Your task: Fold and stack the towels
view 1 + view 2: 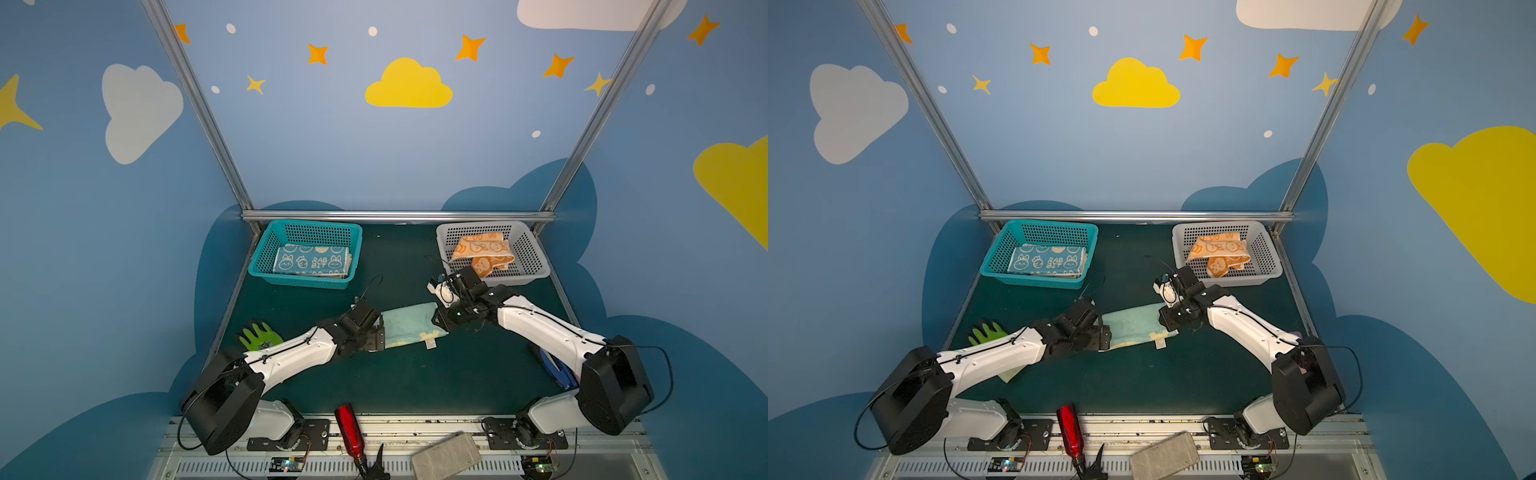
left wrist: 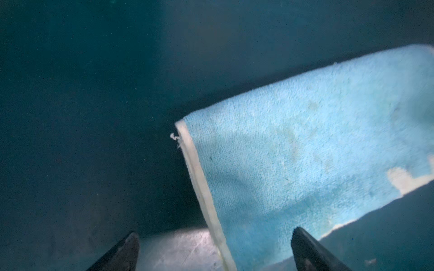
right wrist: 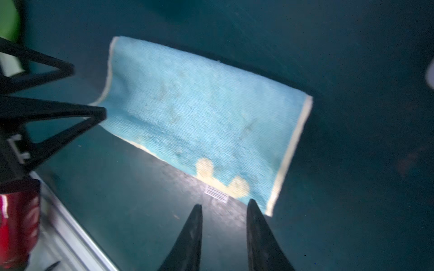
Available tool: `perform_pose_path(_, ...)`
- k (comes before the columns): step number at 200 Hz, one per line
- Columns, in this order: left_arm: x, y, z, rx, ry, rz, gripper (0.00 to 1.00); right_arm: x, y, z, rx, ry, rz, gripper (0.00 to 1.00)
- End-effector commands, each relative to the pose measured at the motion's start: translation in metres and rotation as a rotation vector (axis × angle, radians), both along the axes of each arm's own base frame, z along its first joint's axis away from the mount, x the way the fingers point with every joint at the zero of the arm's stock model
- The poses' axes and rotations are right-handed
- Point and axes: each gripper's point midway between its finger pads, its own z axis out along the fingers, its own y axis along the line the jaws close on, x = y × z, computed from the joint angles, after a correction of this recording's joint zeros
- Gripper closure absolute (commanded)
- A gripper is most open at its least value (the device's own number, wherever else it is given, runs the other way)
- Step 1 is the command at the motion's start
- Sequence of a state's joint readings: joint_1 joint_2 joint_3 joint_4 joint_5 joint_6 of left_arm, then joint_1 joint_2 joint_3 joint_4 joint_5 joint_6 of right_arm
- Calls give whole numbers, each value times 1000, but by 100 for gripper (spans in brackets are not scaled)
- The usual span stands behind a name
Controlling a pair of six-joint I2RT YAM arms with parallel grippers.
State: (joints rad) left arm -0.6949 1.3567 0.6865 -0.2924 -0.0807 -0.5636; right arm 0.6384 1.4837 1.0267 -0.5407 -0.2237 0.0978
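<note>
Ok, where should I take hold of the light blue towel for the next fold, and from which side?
Probably the cream-hemmed short end nearest the left end effector, coming in low from the left. The light blue towel lies flat as a long strip, so that free end can likely be carried over to the other short end. Its jaws stand open there.

Light blue towel [image 1: 409,322] with cream hem and pale yellow shapes, blue towel [image 1: 311,261] with white rabbits and letters, teal basket [image 1: 266,254], orange towel [image 1: 482,251] with cream rabbits, grey basket [image 1: 534,259], green glove [image 1: 259,336], red bottle [image 1: 349,428], dark green table [image 1: 415,382].
</note>
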Motion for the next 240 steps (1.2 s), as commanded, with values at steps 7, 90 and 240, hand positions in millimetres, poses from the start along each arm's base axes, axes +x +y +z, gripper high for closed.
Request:
perform_pose_path(7, 7, -7, 10, -190, -8, 52, 0, 3, 46, -6, 79, 80, -18, 71)
perform_pose_path(90, 5, -20, -18, -319, 150, 125, 4, 0, 65, -72, -60, 201, -71, 83)
perform_pose_path(240, 8, -30, -64, -307, 230, 131, 71, -4, 54, -113, -57, 290, -138, 100)
